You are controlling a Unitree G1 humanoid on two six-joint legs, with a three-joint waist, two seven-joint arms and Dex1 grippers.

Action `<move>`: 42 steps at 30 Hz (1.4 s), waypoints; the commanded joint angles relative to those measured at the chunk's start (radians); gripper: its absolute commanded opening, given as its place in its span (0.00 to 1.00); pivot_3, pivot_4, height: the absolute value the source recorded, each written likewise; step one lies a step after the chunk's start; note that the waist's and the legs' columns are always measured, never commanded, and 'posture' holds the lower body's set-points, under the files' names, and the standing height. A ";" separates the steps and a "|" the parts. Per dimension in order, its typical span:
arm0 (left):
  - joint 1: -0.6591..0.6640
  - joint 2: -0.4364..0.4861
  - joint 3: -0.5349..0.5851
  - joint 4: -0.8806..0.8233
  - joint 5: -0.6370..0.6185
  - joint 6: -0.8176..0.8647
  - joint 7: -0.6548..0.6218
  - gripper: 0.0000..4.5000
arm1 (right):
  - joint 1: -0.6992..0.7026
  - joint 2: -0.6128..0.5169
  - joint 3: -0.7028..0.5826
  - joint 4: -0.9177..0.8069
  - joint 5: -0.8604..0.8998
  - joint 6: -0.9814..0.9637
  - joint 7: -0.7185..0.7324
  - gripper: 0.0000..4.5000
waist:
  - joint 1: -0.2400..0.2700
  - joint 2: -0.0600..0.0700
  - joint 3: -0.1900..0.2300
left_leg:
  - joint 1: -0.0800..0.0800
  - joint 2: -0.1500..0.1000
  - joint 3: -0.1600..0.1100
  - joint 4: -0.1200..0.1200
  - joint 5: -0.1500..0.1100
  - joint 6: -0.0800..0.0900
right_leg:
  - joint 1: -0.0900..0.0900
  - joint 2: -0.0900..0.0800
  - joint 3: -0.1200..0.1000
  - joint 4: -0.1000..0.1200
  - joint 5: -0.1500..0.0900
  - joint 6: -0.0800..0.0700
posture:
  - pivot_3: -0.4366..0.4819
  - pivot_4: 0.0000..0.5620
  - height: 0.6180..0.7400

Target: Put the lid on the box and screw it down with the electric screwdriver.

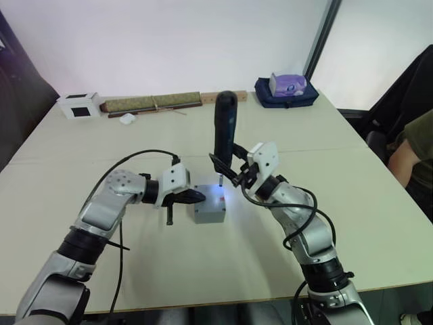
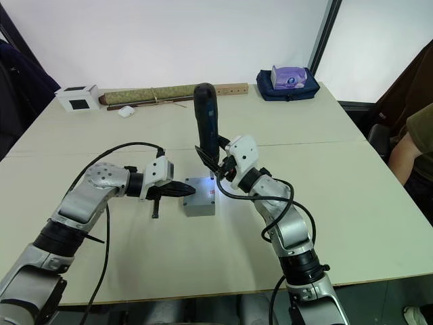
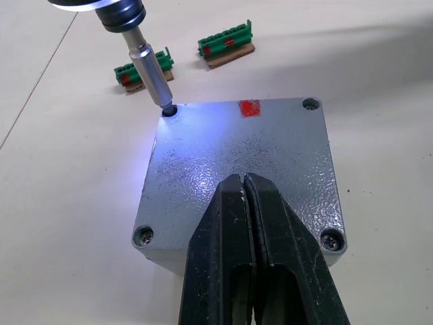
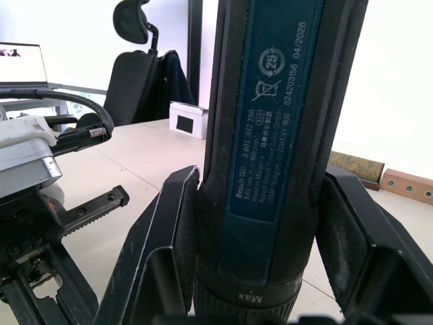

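Note:
The grey lid (image 3: 270, 145) lies on the grey box (image 1: 208, 215) in the middle of the table. Screws sit in three of its corners, and a small red mark (image 3: 249, 107) shows near its right edge. My left gripper (image 1: 196, 197) is shut, its fingertips (image 3: 233, 193) at the lid's left side. My right gripper (image 1: 230, 169) is shut on the black electric screwdriver (image 1: 224, 132), held upright. Its metal bit (image 3: 150, 71) stands in the fourth corner hole, lit by the tool's white light. In the right wrist view the screwdriver (image 4: 270, 135) sits between both fingers.
Two small green circuit boards (image 3: 226, 46) lie just to the right of the box. A white cube (image 1: 79, 105), a long bamboo strip (image 1: 152, 103) and a blue bag with a purple pack (image 1: 287, 88) line the far edge. A person (image 1: 414, 156) sits at the right.

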 commanded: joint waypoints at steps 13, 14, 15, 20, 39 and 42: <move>0.001 0.014 0.017 -0.044 -0.007 0.017 -0.008 0.00 | -0.189 0.021 -0.143 -0.148 0.159 0.262 -0.085 0.42 | 0.001 0.003 0.007 | -0.007 0.001 0.000 0.000 0.000 0.000 | -0.007 0.000 0.001 0.000 0.000 -0.001 | 0.48 0.27 1.00; -0.004 0.016 0.028 -0.058 -0.018 0.027 -0.010 0.00 | -0.229 0.013 -0.172 -0.173 0.190 0.325 -0.107 0.42 | 0.001 0.003 0.007 | -0.012 0.001 0.000 0.000 0.000 0.000 | -0.013 0.000 0.001 0.000 0.000 0.000 | 0.48 0.27 1.00; -0.012 0.019 0.044 -0.084 -0.039 0.044 -0.012 0.00 | -0.296 0.008 -0.240 -0.185 0.253 0.473 -0.174 0.42 | 0.000 0.004 0.008 | -0.018 0.001 0.000 0.001 0.000 0.000 | -0.018 0.000 0.001 0.002 0.001 0.000 | 0.48 0.27 1.00; -0.025 0.034 0.102 -0.191 -0.122 0.117 -0.017 0.00 | -0.456 -0.140 -0.354 -0.167 0.299 0.914 -0.288 0.42 | 0.003 0.005 0.014 | -0.027 0.001 -0.002 0.002 0.000 0.000 | -0.027 -0.001 -0.001 0.003 0.003 0.004 | 0.48 0.27 1.00; -0.025 0.109 0.219 -0.420 -0.314 0.300 0.044 0.00 | -0.478 -0.558 -0.157 0.255 0.274 1.372 -0.111 0.42 | -0.025 0.007 0.025 | -0.037 0.000 0.001 0.001 -0.002 0.003 | -0.038 0.000 0.000 0.001 0.003 0.005 | 0.48 0.27 1.00; -0.020 0.113 0.221 -0.436 -0.326 0.315 0.056 0.00 | -0.474 -0.544 -0.136 0.290 0.258 1.358 -0.103 0.42 | -0.026 0.008 0.025 | -0.037 0.000 0.001 0.001 -0.002 0.003 | -0.038 0.000 0.001 0.001 0.003 0.005 | 0.48 0.27 1.00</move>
